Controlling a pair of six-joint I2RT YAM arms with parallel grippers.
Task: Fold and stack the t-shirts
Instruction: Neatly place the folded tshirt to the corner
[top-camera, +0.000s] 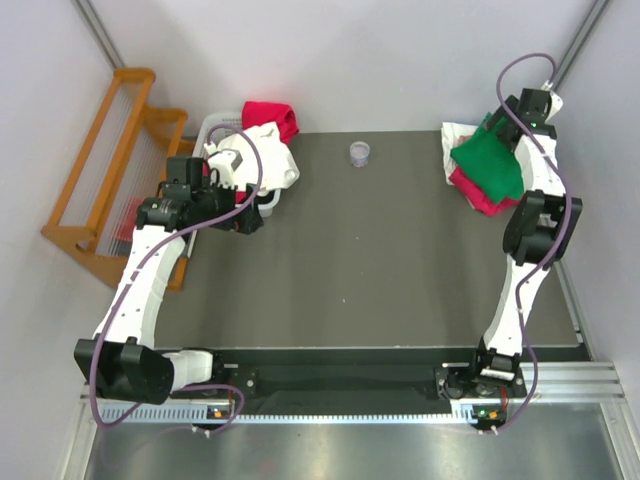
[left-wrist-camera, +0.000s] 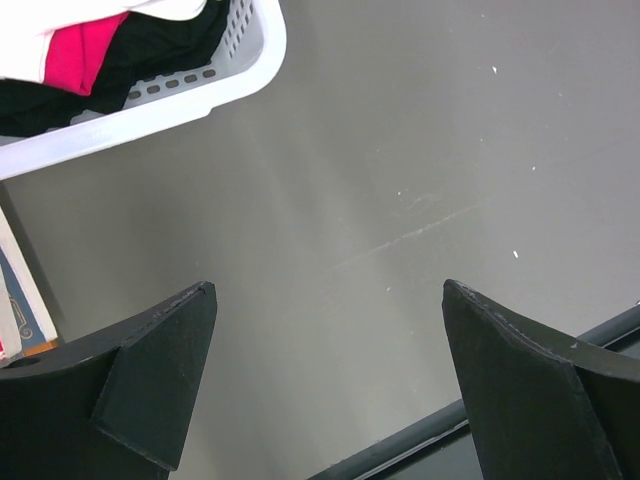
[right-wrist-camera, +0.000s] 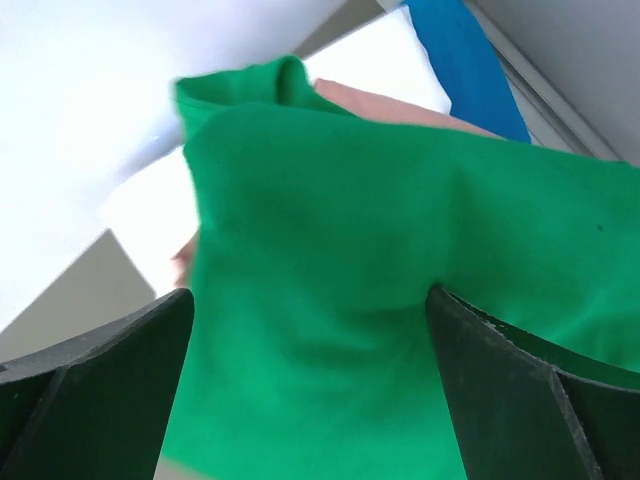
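Two grippers, both spread wide, and both hold nothing. On the left, the left gripper (left-wrist-camera: 328, 300) hangs over bare table (left-wrist-camera: 400, 150), just beside the corner of the white basket (left-wrist-camera: 200, 85). In the basket a magenta-red t-shirt (left-wrist-camera: 85, 45) and a white t-shirt (top-camera: 268, 150) lie crumpled, not yet folded. In the middle, near the far edge, stands a small clear cup (top-camera: 360, 153), well apart from both arms. On the right, the right gripper (right-wrist-camera: 310, 295) is low over the green t-shirt (right-wrist-camera: 400, 230), which lies on top of the pile at the far right corner, a pale pink t-shirt (right-wrist-camera: 370, 105) under it. I think the step is to leave the green one settled and fetch the next. To do this well, the right gripper should rise straight up so that no fold catches a finger. The left one should take a single garment by an edge, not a bunch.
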